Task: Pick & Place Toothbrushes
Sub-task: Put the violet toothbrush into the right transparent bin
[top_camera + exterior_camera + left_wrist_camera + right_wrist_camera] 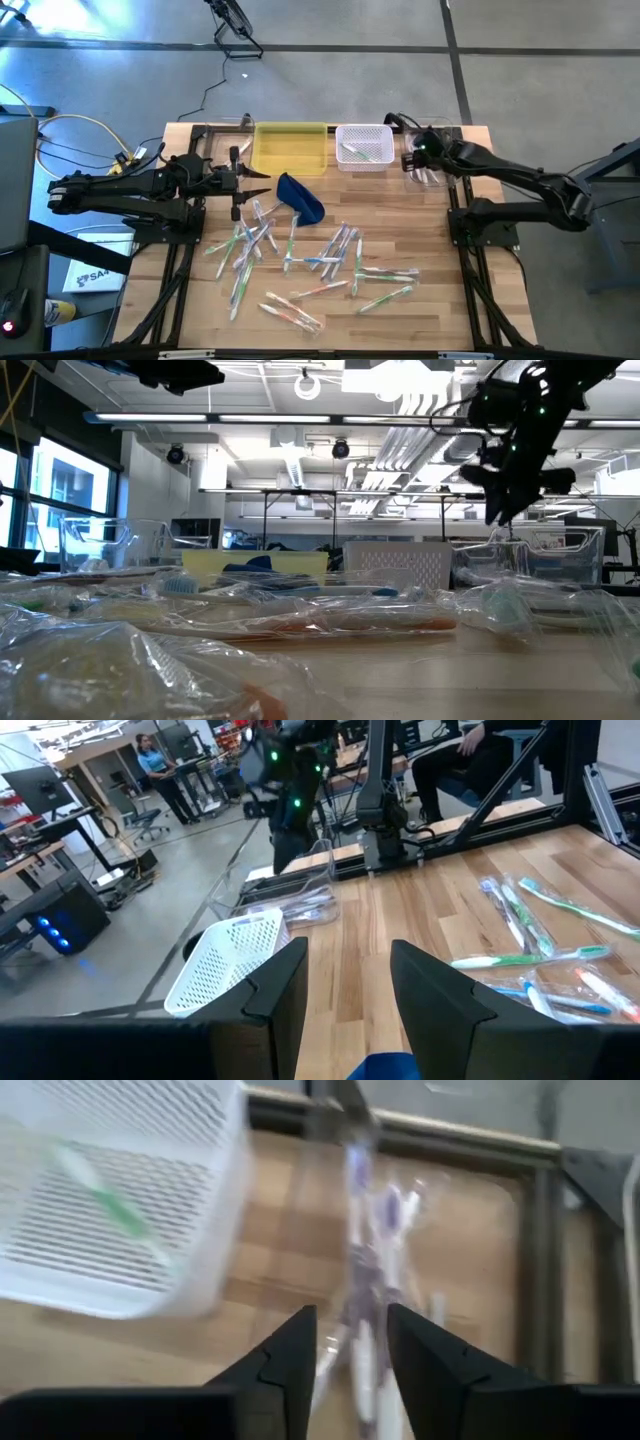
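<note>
Many toothbrushes (300, 262) in clear wrappers lie scattered flat on the wooden table. My right gripper (414, 158) hangs open, tipped downward, above a clear bin (430, 174) at the far right. In the right wrist view, purple-accented toothbrushes (366, 1250) lie in that bin below the open right gripper (350, 1348), apart from its fingers. A green toothbrush (100, 1195) lies in the white basket (363, 147). My left gripper (243, 181) waits open and level at the table's left, with nothing between its fingers (280, 982).
A yellow bin (290, 148) stands beside the white basket at the far edge. A dark blue pouch (302, 197) lies just in front of my left gripper. Black frame rails (465, 250) run along the table's sides. Bare wood shows at the near right corner.
</note>
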You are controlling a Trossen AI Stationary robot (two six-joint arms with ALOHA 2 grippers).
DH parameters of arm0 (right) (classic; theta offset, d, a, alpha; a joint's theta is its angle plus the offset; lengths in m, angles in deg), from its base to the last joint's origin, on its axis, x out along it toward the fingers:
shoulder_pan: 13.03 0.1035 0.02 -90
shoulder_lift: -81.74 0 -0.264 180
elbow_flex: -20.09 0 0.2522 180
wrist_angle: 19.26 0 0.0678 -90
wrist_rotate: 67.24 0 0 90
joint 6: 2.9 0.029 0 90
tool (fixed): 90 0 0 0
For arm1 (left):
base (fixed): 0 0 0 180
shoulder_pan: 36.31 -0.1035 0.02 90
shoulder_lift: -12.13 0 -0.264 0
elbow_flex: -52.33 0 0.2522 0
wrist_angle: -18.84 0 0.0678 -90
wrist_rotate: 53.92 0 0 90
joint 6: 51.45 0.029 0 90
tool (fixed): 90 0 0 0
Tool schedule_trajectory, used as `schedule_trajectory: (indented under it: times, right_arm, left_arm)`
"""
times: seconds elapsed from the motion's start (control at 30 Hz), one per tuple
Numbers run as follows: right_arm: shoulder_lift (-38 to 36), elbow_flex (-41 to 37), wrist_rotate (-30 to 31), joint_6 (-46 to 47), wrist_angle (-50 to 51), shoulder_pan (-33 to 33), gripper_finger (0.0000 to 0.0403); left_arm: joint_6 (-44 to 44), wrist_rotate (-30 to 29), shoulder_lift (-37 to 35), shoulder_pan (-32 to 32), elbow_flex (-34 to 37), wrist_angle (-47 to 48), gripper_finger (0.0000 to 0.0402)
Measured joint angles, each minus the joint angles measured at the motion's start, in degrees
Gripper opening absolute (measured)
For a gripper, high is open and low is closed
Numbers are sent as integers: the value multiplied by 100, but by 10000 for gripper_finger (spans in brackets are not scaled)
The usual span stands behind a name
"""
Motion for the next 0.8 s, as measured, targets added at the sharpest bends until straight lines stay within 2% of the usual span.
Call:
schedule_trajectory:
  times: [0.17, 0.4, 0.5, 0.63, 0.8]
  right_arm:
    - [-287, 177, -563, 7, -407, 156, 72]
    - [-354, 177, -1988, -621, -1604, 681, 11]
    - [-342, 177, -2427, -903, -1993, 934, 6]
    - [-341, 177, -2787, -1188, -2370, 1251, 3]
    - [-341, 177, -2791, -1342, -2496, 1546, 2]
  left_arm:
    - [1, -32, 1, -1, 0, 1, 139]
    - [1, -50, 1, -1, 0, 1, 139]
    - [1, -51, 0, 0, 0, 1, 139]
    - [1, -53, 2, 0, 0, 1, 139]
    - [1, -58, 1, -1, 0, -1, 139]
